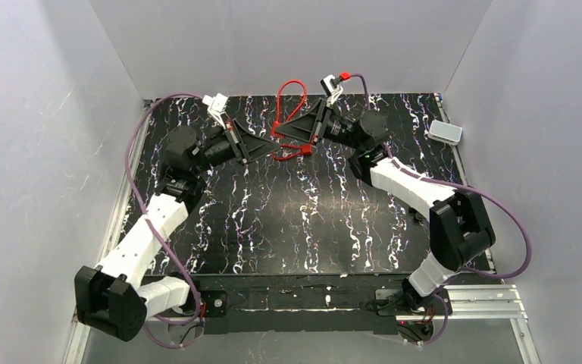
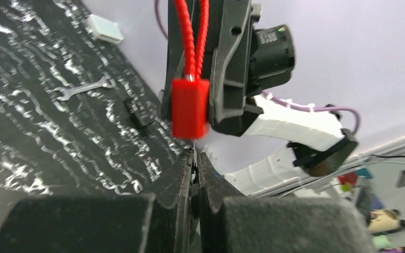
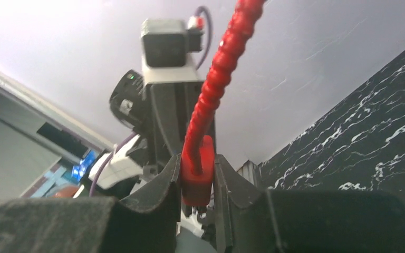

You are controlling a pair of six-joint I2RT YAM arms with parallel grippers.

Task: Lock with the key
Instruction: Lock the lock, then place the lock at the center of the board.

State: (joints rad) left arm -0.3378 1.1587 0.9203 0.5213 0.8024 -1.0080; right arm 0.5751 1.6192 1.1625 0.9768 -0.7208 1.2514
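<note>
A red cable lock hangs between my two grippers at the back middle of the table. Its red body [image 2: 190, 108] has a red cable loop [image 1: 292, 97] rising from it. My right gripper [image 3: 197, 164] is shut on the lock body [image 3: 198, 176], and the cable [image 3: 216, 79] runs up from there. My left gripper [image 2: 195, 157] is shut on a thin metal key [image 2: 194, 147], whose tip points up at the underside of the lock body. In the top view the left gripper [image 1: 264, 142] and right gripper [image 1: 286, 132] meet tip to tip.
A small red piece [image 1: 295, 152] hangs or lies just in front of the grippers. A white box [image 1: 445, 132] sits at the back right edge. A small flat wrench [image 2: 82, 89] and a small black part [image 2: 137, 112] lie on the black marbled table [image 1: 303, 220]. Grey walls enclose three sides.
</note>
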